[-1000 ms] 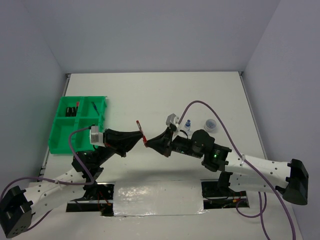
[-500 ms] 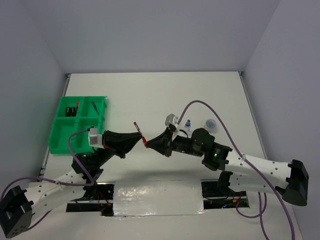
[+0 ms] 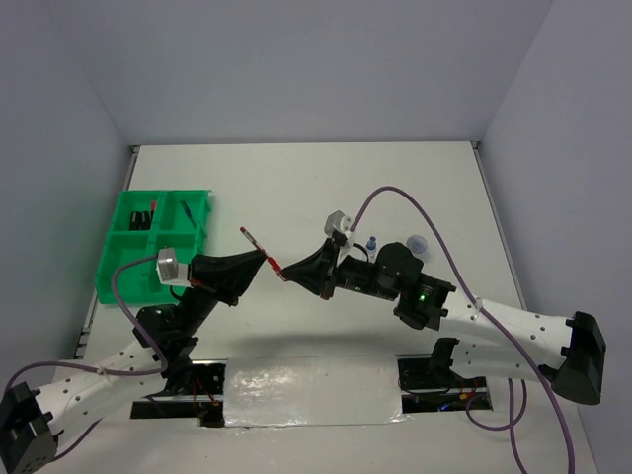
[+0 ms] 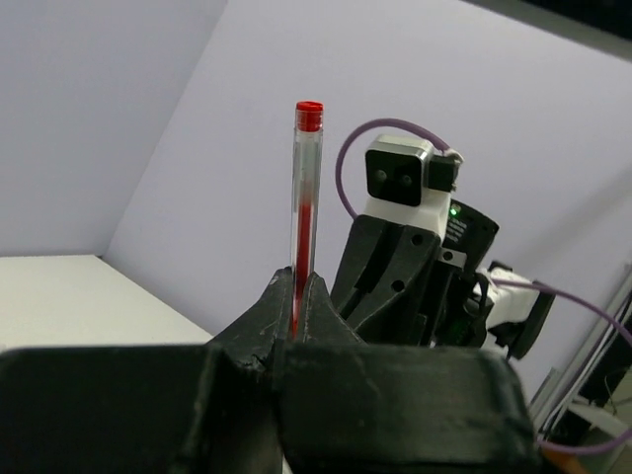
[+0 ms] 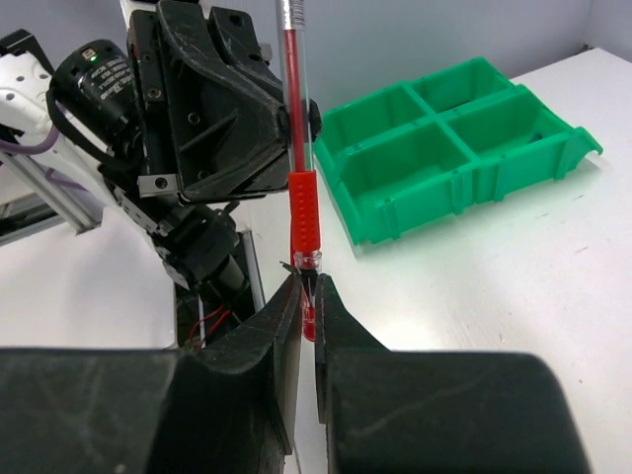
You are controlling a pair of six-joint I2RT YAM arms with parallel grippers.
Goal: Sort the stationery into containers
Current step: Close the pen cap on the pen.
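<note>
- Watching the left gripper (image 3: 263, 261) clamping the red pen (image 3: 249, 238) near mid-shaft; the capped end is sticking out past its fingers.
- I am seeing the right gripper (image 3: 289, 275) closing its fingers on the pen's tip end, so both are gripping one pen in the air, over the worktop's middle near the front edge.
- The green tray (image 3: 111, 292) is sitting at the left edge, with dark pieces lying in its two far compartments.
- The blue-capped bottle (image 3: 371, 243) and the clear roll (image 3: 417, 244) are resting right of centre, just apart.
</note>
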